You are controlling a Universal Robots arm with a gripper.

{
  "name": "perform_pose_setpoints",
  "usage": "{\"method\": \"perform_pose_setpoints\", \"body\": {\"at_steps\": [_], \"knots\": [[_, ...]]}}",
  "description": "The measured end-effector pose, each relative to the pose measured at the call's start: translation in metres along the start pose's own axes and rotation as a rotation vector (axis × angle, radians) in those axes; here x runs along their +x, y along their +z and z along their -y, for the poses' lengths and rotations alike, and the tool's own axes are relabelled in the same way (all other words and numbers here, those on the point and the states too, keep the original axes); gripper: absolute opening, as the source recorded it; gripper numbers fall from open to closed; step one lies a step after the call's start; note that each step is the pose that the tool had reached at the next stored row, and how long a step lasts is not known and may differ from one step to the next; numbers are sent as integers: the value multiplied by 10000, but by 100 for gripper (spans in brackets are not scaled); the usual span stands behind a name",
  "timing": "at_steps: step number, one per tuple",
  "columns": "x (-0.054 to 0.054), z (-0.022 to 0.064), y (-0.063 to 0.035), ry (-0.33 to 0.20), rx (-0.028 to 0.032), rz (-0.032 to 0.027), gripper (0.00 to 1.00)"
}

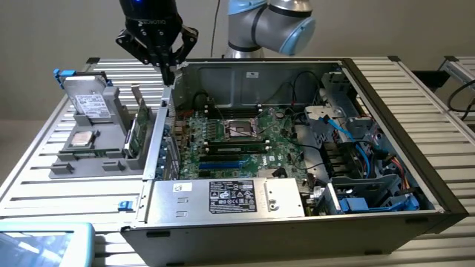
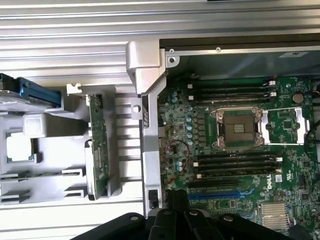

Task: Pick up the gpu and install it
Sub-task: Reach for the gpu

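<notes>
gpu (image 1: 138, 129) base hidden in holder (image 1: 89, 164); label (image 1: 231, 196) text unreadable.

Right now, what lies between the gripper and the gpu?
The case's silver side wall stands between the gripper and the gpu, clearest in the wrist view.

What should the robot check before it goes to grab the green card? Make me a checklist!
1. gpu standing on edge in the gray holder: ok.
2. Gripper empty: ok, it holds nothing.
3. Gripper open for grabbing: not ok, it is shut.
4. Gripper above the gpu: not ok, it hangs over the case wall beside the holder.
5. Blue slot on the motherboard free: ok.
6. Card's contacts clean: cannot tell.
</notes>
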State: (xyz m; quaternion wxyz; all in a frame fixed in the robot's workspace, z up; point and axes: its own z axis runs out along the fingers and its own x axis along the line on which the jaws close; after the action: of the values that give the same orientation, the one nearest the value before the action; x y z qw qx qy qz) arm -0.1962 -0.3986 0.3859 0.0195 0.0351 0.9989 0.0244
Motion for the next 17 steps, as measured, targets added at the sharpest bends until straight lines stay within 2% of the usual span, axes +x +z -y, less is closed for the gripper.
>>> {"method": "perform_pose_setpoints", "body": {"at_steps": [17], "knots": [[776, 28, 108, 1, 3, -34, 12]]}}
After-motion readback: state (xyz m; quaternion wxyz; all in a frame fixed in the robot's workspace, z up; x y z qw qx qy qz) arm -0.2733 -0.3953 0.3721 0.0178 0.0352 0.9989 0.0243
